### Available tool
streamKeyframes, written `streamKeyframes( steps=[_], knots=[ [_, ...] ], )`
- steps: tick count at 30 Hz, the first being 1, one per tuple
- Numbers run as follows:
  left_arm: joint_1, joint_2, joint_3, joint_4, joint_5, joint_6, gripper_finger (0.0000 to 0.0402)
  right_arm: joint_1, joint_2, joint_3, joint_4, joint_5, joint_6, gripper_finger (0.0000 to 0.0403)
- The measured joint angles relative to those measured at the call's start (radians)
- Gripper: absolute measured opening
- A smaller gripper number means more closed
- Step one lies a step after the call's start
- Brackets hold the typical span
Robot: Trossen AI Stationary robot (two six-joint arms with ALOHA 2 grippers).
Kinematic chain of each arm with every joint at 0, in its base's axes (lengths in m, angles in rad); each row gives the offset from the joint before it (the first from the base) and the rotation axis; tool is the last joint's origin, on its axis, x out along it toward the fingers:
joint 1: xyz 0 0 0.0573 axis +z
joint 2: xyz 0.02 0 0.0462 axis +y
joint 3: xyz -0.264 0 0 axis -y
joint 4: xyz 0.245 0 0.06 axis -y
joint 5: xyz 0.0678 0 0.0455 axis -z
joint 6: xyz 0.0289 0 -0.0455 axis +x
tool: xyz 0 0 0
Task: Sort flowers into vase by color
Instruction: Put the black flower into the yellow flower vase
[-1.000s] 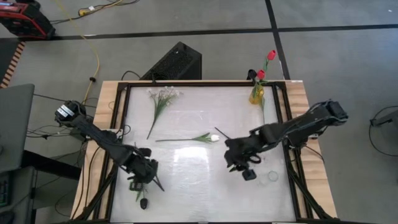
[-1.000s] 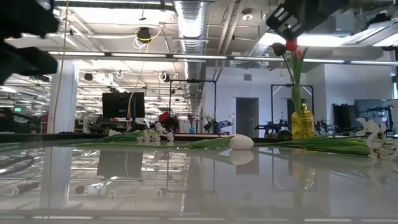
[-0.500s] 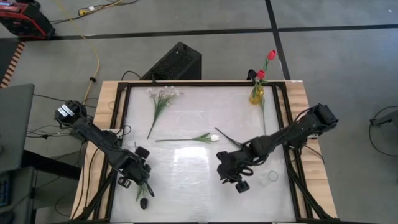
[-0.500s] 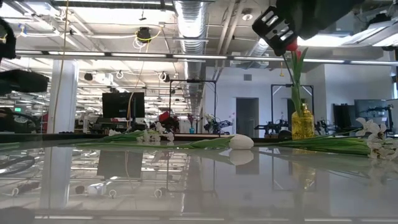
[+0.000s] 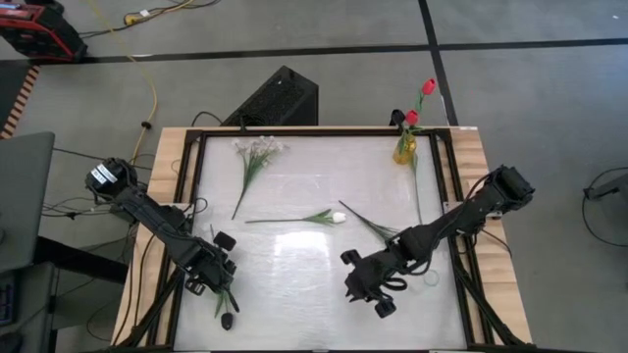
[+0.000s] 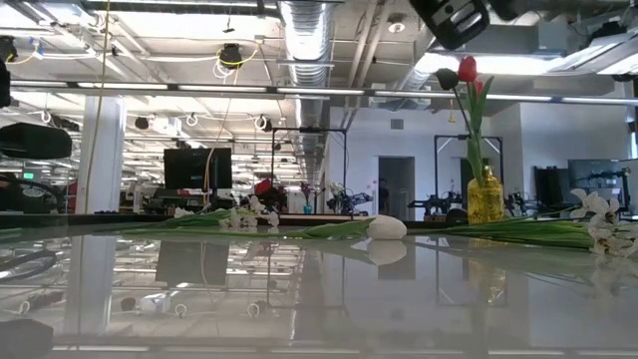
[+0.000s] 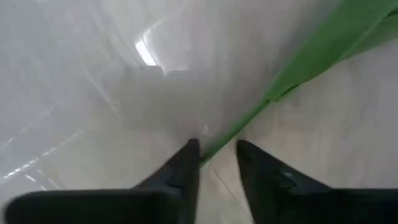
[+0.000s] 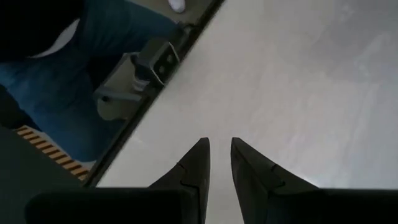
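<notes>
A dark tulip's head (image 5: 227, 320) lies near the table's near left corner, its green stem (image 7: 239, 124) running up under my left gripper (image 5: 210, 270), which is closing on it. My right gripper (image 5: 365, 286) hovers right of centre, partly open and holding nothing. A white tulip (image 5: 337, 217) lies flat mid-table. One sprig of white blossoms (image 5: 258, 148) lies at the far left. A yellow vase (image 5: 404, 149) at the far right holds red tulips (image 5: 428, 87). A leafy stem (image 5: 371, 224) and a long stem (image 5: 417, 196) lie below the vase. My left gripper (image 7: 214, 149) has the dark tulip's stem (image 7: 211, 148) between its two fingers, partway along its length. The fingers come down from above, lying across the stem. The tulip's head (image 5: 227, 320) rests on the table.
A small clear glass (image 5: 430, 277) stands near the right rim, close to my right arm. The black frame (image 5: 191, 196) borders the table. A person in blue trousers (image 8: 93, 56) stands past the near edge. Bare table lies between the two grippers.
My right gripper has moved toward the near edge and slightly left, uncovering the leafy stem on the table. My left gripper has shifted a little toward the left edge and come lower. The dark tulip's head has stayed where it was.
</notes>
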Motion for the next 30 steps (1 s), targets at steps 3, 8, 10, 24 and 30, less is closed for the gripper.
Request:
streamKeyframes(
  steps=[3,8,10,24,30],
  knots=[
    [-0.005,0.001,0.003,0.021,0.002,-0.001,0.0024,0.008,0.0,0.0,-0.002,0.0,0.0,0.0091],
    [-0.005,0.003,0.042,0.127,-0.062,-0.006,0.0005,0.011,0.0,0.0,-0.002,0.019,0.0,0.0091],
    [-0.005,0.002,0.072,0.129,-0.116,0.013,0.0002,0.011,0.0,0.0,-0.003,0.019,-0.001,0.0091],
    [0.007,0.002,0.186,0.745,-0.452,0.276,0.0,-0.008,0.07,0.0,0.024,0.046,-0.049,0.0091],
    [0.039,0.002,0.103,1.192,-0.404,0.412,0.0,-0.047,0.103,0.0,0.176,0.046,-0.124,0.0091]
  ],
)
